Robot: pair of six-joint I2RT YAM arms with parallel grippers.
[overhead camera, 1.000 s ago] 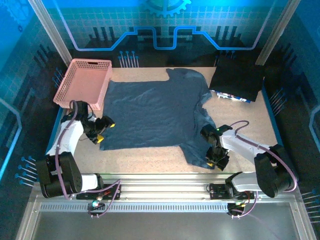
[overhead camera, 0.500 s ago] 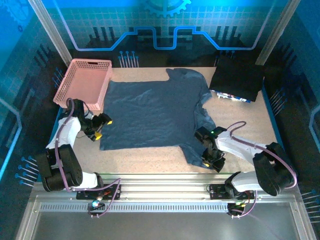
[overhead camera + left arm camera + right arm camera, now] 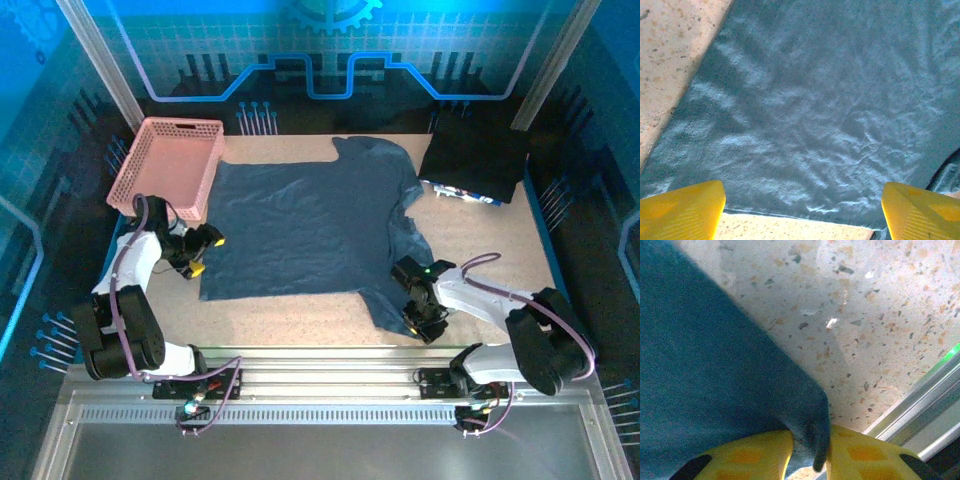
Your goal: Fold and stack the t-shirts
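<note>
One slate-blue t-shirt lies spread flat across the middle of the table. Its near right sleeve reaches toward the front edge. My right gripper is closing on that sleeve's corner; in the right wrist view the cloth is between the yellow fingers. My left gripper is at the shirt's left hem, open. In the left wrist view its yellow fingertips stand wide apart over the hem edge, nothing between them.
A pink lattice basket stands at the back left, close behind the left arm. A dark folded pile sits at the back right. The metal front rail runs just beyond the right gripper.
The right gripper slid left and slightly forward along the sleeve and is closing on its corner. The left gripper barely moved, staying at the hem edge.
</note>
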